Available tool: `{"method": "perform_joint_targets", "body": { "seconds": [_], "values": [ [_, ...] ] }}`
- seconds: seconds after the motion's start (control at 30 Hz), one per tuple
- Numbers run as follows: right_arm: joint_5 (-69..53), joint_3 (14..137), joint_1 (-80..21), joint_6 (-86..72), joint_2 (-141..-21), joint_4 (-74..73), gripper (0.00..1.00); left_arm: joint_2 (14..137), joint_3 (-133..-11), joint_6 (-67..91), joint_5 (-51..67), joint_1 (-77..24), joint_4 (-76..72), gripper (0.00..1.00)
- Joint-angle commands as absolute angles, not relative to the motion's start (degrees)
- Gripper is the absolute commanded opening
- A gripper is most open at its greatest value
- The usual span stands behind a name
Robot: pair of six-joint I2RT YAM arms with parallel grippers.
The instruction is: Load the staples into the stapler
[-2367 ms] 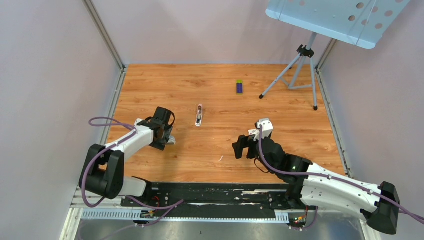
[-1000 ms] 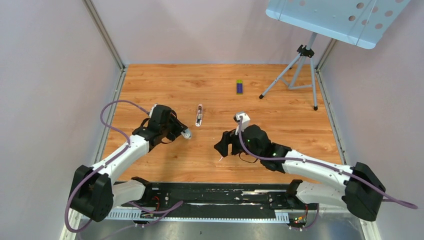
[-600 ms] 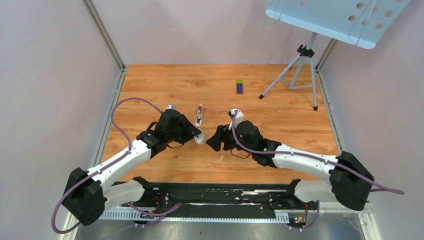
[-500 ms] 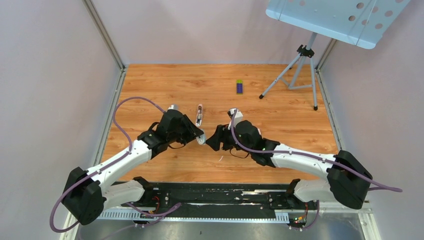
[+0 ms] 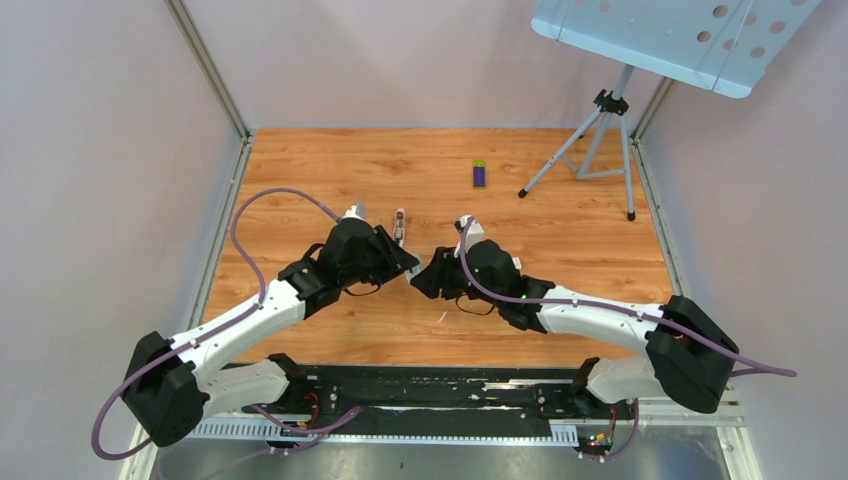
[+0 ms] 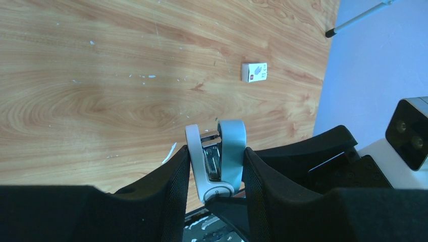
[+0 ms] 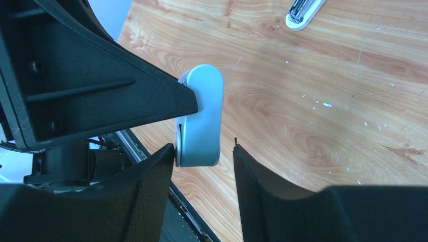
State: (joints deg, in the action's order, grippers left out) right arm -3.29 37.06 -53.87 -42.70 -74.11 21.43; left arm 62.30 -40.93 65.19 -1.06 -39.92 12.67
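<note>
A small blue and white stapler is pinched upright in my left gripper, which is shut on its two sides. Bare metal shows between its halves. In the top view the left gripper and right gripper meet nose to nose at mid table. The stapler's blue end pokes between my right gripper's jaws. The left finger touches it, while a gap remains at the right finger. I cannot pick out the staples in any view.
A white elongated piece with metal inside lies just behind the grippers. A purple-and-green box sits farther back, and a tripod stands at the back right. A small white box and a white sliver lie on the wood.
Both arms have swung in towards the table's middle, the left carrying the stapler. The right jaws have narrowed and now straddle the stapler's blue end.
</note>
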Motion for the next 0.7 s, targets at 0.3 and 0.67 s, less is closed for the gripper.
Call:
{"method": "perform_joint_targets", "body": {
  "seconds": [0.3, 0.67],
  "values": [
    [-2.49, 35.44, -53.44, -40.51, -71.58, 24.49, 0.15, 61.55, -43.65, 63.08, 0.92, -40.65, 10.27, 0.62],
    [-0.09, 28.84, -53.43, -31.51, -59.96, 26.43, 0.14, 58.76, -47.15, 54.85, 2.08, -40.35, 14.36, 0.68]
  ]
}}
